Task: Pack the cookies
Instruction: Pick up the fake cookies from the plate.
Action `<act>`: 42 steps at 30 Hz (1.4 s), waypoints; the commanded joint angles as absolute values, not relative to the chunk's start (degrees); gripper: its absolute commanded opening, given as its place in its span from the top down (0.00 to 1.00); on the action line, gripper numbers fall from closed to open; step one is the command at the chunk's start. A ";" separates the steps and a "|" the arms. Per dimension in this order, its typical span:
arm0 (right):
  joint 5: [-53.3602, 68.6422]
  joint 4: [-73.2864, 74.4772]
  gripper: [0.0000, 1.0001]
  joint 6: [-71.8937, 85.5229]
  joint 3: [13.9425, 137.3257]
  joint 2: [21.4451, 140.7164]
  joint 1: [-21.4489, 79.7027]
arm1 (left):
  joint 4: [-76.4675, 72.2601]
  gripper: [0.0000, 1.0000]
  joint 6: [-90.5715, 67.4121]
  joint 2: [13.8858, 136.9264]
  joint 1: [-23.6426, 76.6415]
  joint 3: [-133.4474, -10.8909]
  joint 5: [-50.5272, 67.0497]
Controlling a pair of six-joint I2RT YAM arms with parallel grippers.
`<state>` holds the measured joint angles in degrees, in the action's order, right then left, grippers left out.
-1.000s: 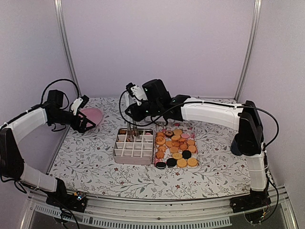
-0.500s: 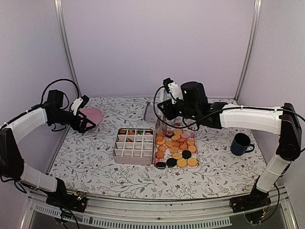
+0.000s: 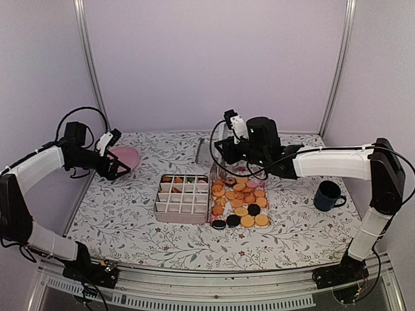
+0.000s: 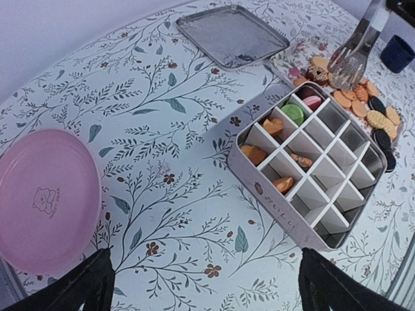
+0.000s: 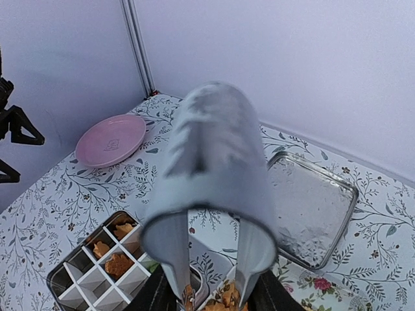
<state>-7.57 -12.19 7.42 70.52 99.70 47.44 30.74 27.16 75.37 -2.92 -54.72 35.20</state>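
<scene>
Both jaws of the right gripper (image 3: 224, 154) clamp metal tongs (image 5: 207, 168), whose tips reach straight down to the cookies (image 3: 241, 201) at the heap's far left corner, just beside the divided tin (image 3: 183, 197). Well apart, the left gripper (image 4: 204, 259) gapes wide near the pink plate (image 4: 45, 194).

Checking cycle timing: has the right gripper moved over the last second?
Yes. The right gripper, shut on metal tongs, swung right: from above the silver divided tin to over the far edge of the round cookies.
</scene>
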 commanded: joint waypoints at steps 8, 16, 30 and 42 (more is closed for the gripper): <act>-7.37 -17.40 0.63 8.77 68.43 103.26 46.98 | 31.03 0.01 27.16 75.23 -3.23 -56.43 35.24; -7.38 -17.32 0.62 9.31 66.36 103.58 46.99 | 31.11 0.01 27.42 74.83 -3.26 -56.23 35.11; -6.42 -20.48 0.63 7.13 67.83 105.02 46.98 | 31.38 0.01 27.51 74.36 -3.25 -56.16 35.07; -5.38 -22.19 0.90 5.72 65.02 101.43 47.00 | 31.47 0.01 27.47 74.43 -3.25 -56.32 35.32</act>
